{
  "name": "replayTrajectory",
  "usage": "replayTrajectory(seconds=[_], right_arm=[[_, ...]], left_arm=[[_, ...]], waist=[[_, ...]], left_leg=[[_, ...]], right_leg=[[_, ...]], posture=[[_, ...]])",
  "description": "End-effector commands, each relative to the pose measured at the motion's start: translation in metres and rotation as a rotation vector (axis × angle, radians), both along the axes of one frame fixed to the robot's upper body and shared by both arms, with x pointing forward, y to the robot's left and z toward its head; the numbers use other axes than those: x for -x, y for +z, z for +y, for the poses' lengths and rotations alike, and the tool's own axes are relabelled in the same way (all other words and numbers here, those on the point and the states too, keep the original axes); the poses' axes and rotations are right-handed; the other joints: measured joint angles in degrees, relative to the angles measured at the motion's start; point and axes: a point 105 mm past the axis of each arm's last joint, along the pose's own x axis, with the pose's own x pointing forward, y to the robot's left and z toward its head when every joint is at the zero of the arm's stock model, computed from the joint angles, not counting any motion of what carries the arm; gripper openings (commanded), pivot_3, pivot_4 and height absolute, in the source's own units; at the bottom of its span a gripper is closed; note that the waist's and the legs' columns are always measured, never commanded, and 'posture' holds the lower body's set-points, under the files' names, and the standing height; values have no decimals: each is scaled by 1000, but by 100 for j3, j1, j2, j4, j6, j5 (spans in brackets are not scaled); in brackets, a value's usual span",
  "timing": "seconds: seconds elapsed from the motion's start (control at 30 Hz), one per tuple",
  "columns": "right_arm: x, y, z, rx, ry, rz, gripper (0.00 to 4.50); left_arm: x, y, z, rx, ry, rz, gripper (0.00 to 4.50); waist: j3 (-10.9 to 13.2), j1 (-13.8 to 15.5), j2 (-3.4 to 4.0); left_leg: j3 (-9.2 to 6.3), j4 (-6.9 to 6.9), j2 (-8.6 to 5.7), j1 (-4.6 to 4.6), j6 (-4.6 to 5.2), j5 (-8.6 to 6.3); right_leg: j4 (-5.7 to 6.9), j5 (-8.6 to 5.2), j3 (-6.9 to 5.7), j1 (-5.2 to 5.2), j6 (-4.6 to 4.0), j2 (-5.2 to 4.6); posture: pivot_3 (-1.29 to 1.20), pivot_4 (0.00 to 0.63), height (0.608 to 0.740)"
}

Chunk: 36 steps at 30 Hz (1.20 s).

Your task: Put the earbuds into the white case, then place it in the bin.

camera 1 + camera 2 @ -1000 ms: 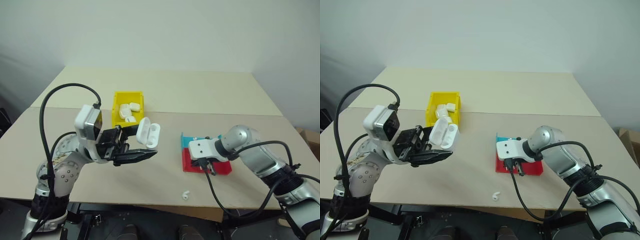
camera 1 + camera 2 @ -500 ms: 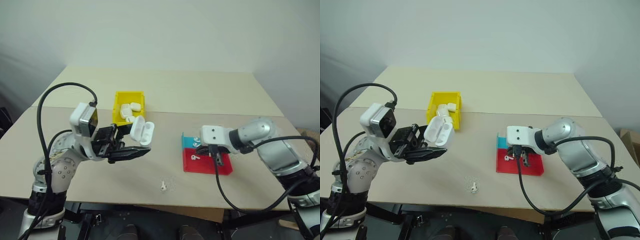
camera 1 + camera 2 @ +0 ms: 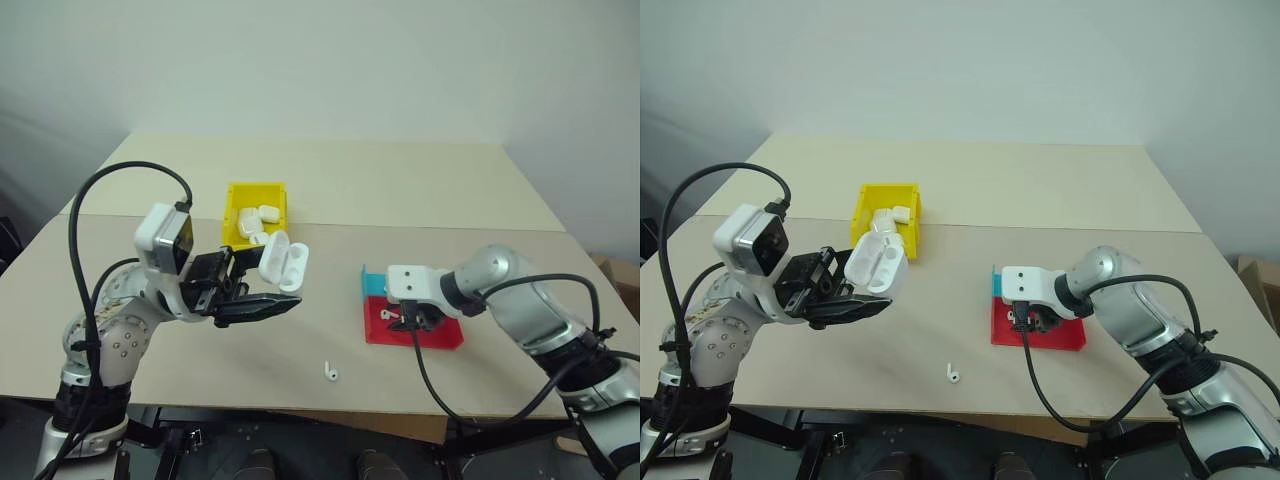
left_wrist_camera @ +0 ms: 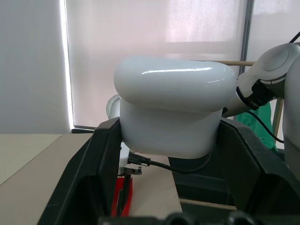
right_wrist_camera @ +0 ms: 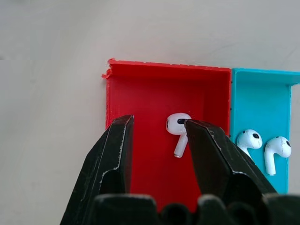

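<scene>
Since a second ago the right gripper (image 5: 157, 140) has parted over the red tray (image 5: 140, 93). One earbud (image 5: 178, 127) lies beside its fingertip, stem pointing back along the fingers; the left gripper (image 3: 262, 300) is clamped on the white case (image 3: 284, 263)

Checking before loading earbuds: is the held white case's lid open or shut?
Open: the white case in the left gripper has its lid flipped up.

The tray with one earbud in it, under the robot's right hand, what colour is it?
Red. The tray shows best in the right wrist view, with a blue tray beside it.
</scene>
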Motion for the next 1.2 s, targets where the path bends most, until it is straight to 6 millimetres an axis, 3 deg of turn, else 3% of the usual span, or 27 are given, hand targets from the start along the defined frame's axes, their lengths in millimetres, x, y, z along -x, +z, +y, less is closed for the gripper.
replayTrajectory(seconds=[0.03, 0.57, 1.0, 1.2], right_arm=[[-5, 6, 1, 17, -47, -17, 2144], [-17, 0, 2, 61, -120, -41, 2144], [-22, -6, 3, 57, -133, -31, 2144], [-23, -9, 2, 64, -134, -22, 2144]], left_arm=[[13, 8, -5, 3, -8, -42, 2770], [20, 9, -13, 2, 6, -32, 2770], [18, 15, -5, 1, 17, -30, 2770], [21, 8, -7, -4, 18, -23, 2770]], waist=[[0, 2, 0], [0, 0, 0], [0, -7, 0], [0, -10, 0]], left_leg=[[0, 0, 0, -1, 0, 0], [0, 0, 0, -1, 0, 0], [0, 0, 0, 1, 0, 0], [0, -1, 0, 0, 0, 0]], right_leg=[[-1, 0, 0, 0, 0, 0], [1, 0, 0, -2, -1, 0], [2, 0, 0, -1, -1, 0], [1, 0, 0, -1, -1, 0]], posture=[[0, 150, 740], [0, 150, 740], [0, 150, 740], [0, 150, 740]])
